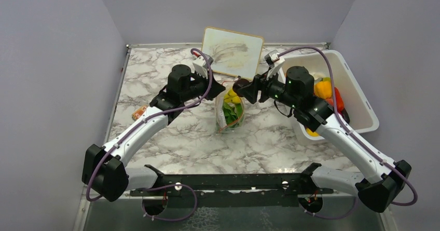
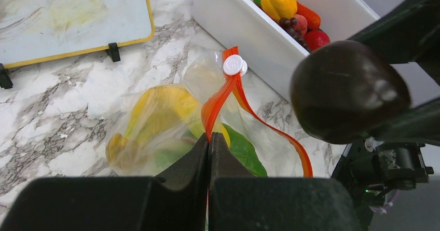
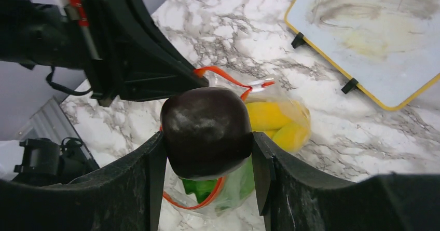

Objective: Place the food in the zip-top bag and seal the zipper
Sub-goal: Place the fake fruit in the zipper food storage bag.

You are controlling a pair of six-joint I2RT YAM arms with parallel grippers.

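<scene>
Left gripper (image 2: pixel 209 149): clenched on the zipper (image 2: pixel 224 93), pinching one strand of the red-orange strip and holding that lip of the bag (image 1: pixel 231 112) up off the table (image 1: pixel 259 143).

Zipper: unsealed. The two strands part from the white slider (image 2: pixel 233 65), which sits at the far end of the mouth, toward the tub.

Bag: on the table between the two grippers, at the middle of the work area, mouth open. Seen through the clear plastic: a yellow banana (image 2: pixel 161 116) and a green lettuce leaf (image 2: pixel 245 152).

Right gripper (image 3: pixel 207 140): grasping a dark rounded toy fruit (image 2: pixel 346 97), one finger pressed to each side. The fruit is held off the table at the bag's mouth, close to the left gripper. It has not yet passed the rim.

Tub (image 2: pixel 249 31): white, on the table just beside the bag, on the right arm's side. It contains a yellow pepper (image 2: pixel 280 0), dark grapes (image 2: pixel 290 26) and red pieces (image 2: pixel 317 38).

Other items: a yellow-edged board (image 1: pixel 232 51) stands tilted at the far edge of the table, behind the bag. A small orange card (image 1: pixel 138 113) lies flat beside the left arm.
</scene>
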